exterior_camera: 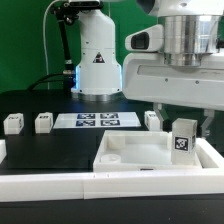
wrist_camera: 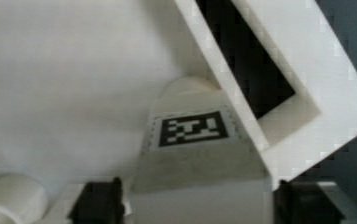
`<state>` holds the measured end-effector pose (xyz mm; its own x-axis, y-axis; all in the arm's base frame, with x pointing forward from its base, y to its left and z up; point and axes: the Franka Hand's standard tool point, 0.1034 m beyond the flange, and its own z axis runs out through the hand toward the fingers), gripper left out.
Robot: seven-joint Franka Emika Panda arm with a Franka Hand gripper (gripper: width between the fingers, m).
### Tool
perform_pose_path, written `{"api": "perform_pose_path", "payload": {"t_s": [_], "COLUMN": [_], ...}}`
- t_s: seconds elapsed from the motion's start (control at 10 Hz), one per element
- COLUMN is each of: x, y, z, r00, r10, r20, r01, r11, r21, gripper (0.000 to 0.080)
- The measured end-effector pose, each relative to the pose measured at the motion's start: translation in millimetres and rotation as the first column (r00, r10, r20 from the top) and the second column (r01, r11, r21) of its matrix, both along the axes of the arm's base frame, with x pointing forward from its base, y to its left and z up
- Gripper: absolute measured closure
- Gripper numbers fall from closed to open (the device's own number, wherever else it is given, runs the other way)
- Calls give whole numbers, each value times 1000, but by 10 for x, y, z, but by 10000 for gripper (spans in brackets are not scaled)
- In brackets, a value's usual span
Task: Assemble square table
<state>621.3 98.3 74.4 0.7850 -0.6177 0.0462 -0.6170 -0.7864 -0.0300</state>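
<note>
Shows the square table in loose parts. Places the white slab (exterior_camera: 135, 158) flat on the black work surface (exterior_camera: 50, 150), rim upward, toward the exterior view's right, just behind a long white border bar (exterior_camera: 60, 185). Finds the upright leg (exterior_camera: 183, 140) standing inside the slab near the rim at the exterior view's right, tag toward the camera. Repeats it in the wrist view (wrist_camera: 196, 135), close beside the rim. Sets the gripper (exterior_camera: 183, 126) directly over this leg, fingers (wrist_camera: 100, 200) straddling it with a thin gap on either side: released, grasping nothing. Lines up the remaining legs behind the slab: far-left leg (exterior_camera: 12, 124) and second leg (exterior_camera: 43, 123) at the exterior view's left of the marker board (exterior_camera: 95, 121), third leg (exterior_camera: 152, 119) at its right, all apart.
</note>
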Motion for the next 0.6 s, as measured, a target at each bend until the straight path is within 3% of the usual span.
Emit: {"api": "perform_pose_path", "payload": {"t_s": [0.1,0.2,0.5,0.6], "x": [-8,-46,-249,-268], "y": [28,70,37,33], "z": [26,74,255,240], "r00": [1000,999,958,965], "r10": [21,53,285,261], "r20": [2,5,35,30], "r01": [-21,-53,-285,-261], "r11": [1000,999,959,965], "r21": [1,3,-4,-2], "gripper": [240,178,151,151]}}
